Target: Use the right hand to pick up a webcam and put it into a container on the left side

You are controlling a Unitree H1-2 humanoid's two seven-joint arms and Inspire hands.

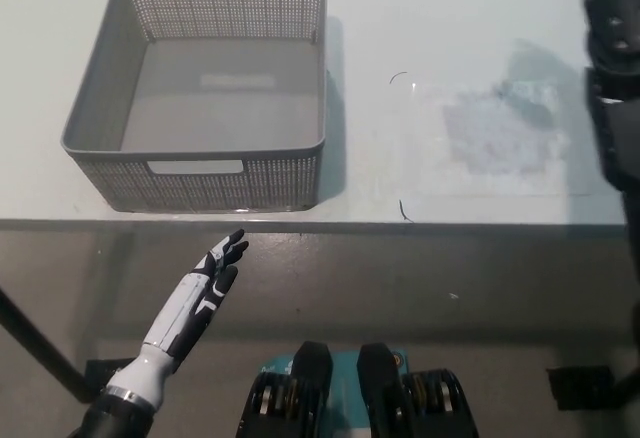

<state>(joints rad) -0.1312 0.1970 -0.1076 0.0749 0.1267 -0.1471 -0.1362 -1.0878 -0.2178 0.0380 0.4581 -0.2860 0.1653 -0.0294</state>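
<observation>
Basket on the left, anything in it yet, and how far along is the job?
Nothing dropped yet: the basket is empty. The right arm reaches past the top edge, its hand and any webcam out of view. The left hand is held open in front of the table.

Grey perforated container [100, 118] sits upright, empty, on the left.

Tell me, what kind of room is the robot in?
Probably a lab or test room, though little of it shows. There is just a plain white table with an empty gray mesh basket on it, a bare gray floor below, and the robot's white left hand held out front.
</observation>
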